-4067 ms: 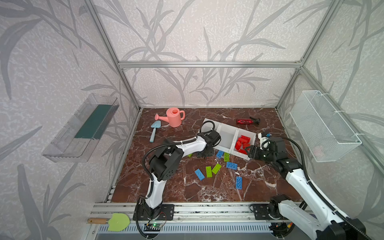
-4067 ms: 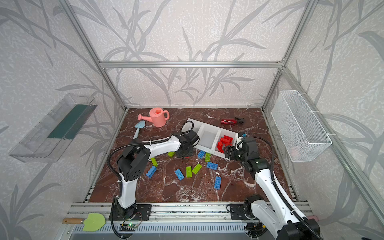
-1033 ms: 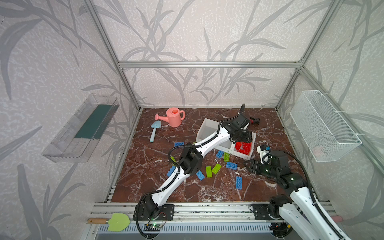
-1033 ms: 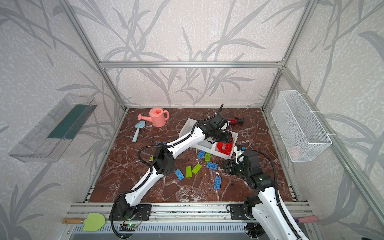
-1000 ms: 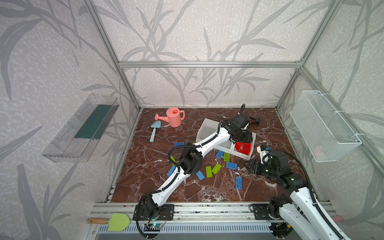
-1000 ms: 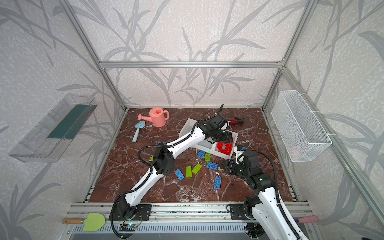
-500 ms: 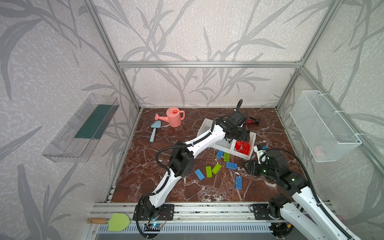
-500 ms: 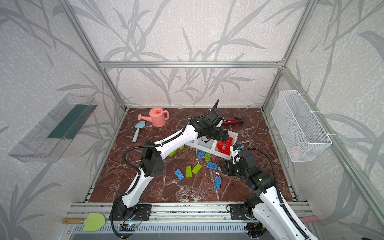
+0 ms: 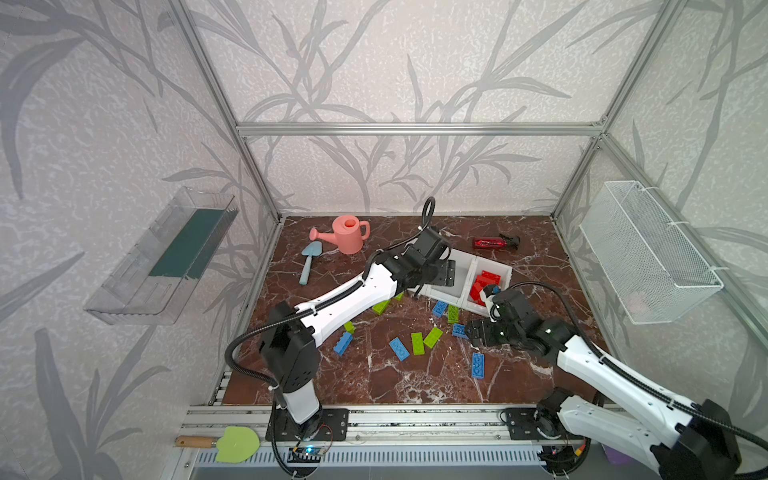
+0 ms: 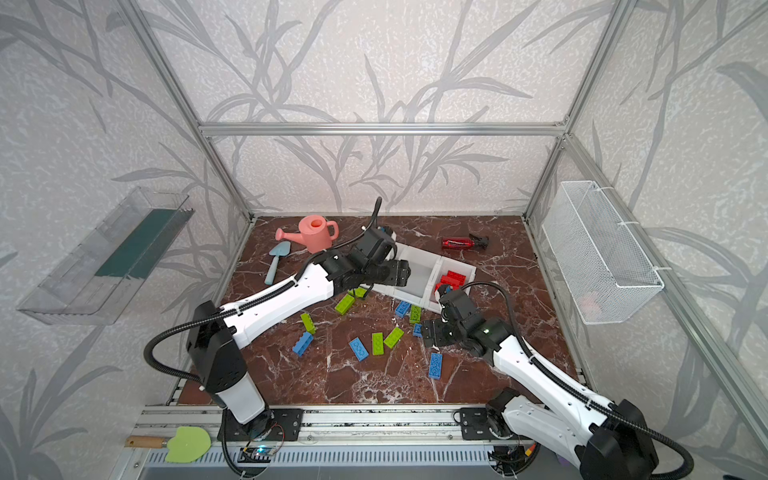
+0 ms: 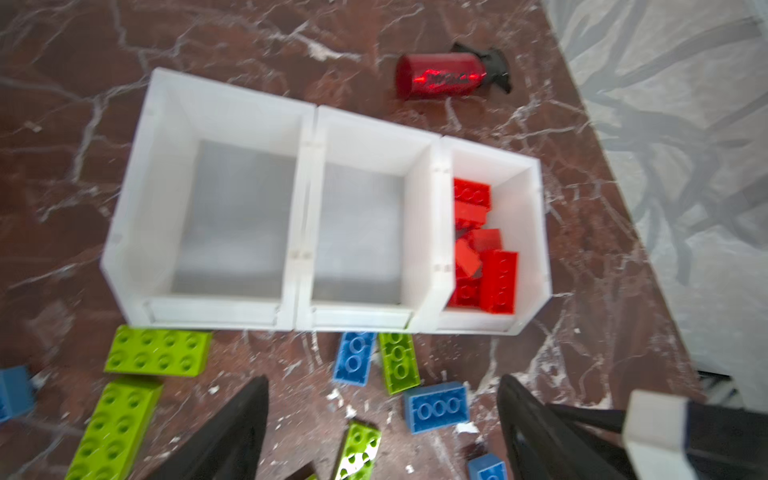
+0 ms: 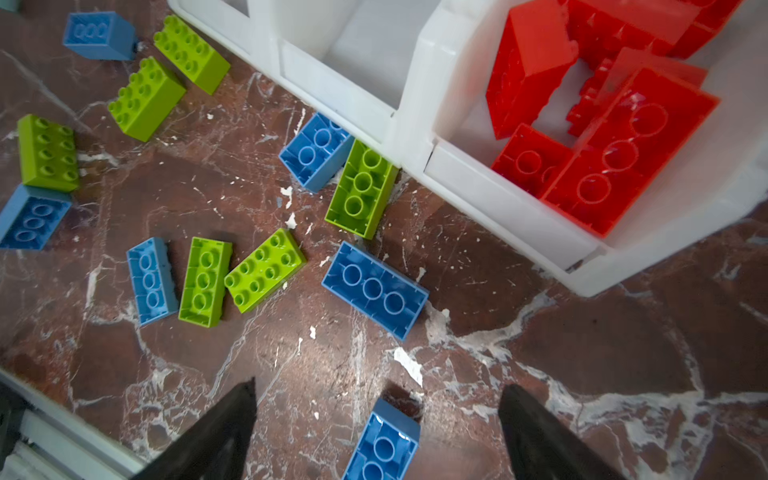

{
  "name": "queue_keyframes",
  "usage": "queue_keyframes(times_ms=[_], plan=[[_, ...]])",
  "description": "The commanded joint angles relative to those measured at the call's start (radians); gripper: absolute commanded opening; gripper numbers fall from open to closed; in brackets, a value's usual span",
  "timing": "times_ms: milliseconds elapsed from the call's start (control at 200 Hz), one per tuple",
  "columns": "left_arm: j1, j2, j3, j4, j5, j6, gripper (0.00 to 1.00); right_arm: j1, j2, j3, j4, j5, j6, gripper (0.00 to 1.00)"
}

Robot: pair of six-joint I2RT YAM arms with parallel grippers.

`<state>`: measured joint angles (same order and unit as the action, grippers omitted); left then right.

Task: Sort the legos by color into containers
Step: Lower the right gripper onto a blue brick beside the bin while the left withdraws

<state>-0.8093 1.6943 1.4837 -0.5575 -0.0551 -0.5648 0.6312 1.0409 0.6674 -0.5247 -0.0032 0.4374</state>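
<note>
Three joined white containers [image 9: 465, 259] [image 11: 307, 124] [image 12: 415, 83] stand at the back centre. Red legos [image 9: 484, 282] [image 11: 484, 257] [image 12: 602, 137] fill the right one; the other two hold nothing. Blue legos [image 9: 399, 348] and lime green legos [image 9: 417, 343] lie scattered on the floor in front. My left gripper [image 9: 442, 272] [image 11: 380, 415] hovers open and empty over the left containers. My right gripper [image 9: 473, 332] [image 12: 376, 424] hangs open above the floor. A blue lego [image 12: 384, 444] [image 9: 477, 365] lies below it, touching neither finger.
A pink watering can [image 9: 349, 235] and a blue trowel [image 9: 307, 262] sit at the back left. A dark red spray bottle [image 9: 494, 242] lies behind the containers. A wire basket [image 9: 648, 253] hangs on the right wall, a clear tray [image 9: 166, 257] on the left.
My left gripper has drawn back from the right container toward the left ones, its jaws wider. My right gripper has moved left over the loose legos and opened wide.
</note>
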Motion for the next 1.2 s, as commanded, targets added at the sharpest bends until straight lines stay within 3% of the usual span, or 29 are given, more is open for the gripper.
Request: queue_keyframes(times_ms=[0,235,550,895,1199], plan=[[0.009,-0.094,-0.121,0.019,-0.095,-0.036,0.87,0.064,0.069,0.04,0.024,0.115,0.055,0.99],[0.028,-0.261,-0.323,-0.012,-0.174,-0.091,0.9,0.174,0.261,0.104,0.031,0.286,0.297,1.0],[0.03,-0.377,-0.458,-0.037,-0.179,-0.123,0.9,0.179,0.394,0.15,-0.018,0.353,0.509,0.99],[0.028,-0.386,-0.484,-0.02,-0.129,-0.149,0.9,0.179,0.491,0.185,-0.023,0.367,0.601,0.97],[0.028,-0.381,-0.484,-0.025,-0.126,-0.15,0.9,0.179,0.549,0.178,0.001,0.348,0.655,0.86]])
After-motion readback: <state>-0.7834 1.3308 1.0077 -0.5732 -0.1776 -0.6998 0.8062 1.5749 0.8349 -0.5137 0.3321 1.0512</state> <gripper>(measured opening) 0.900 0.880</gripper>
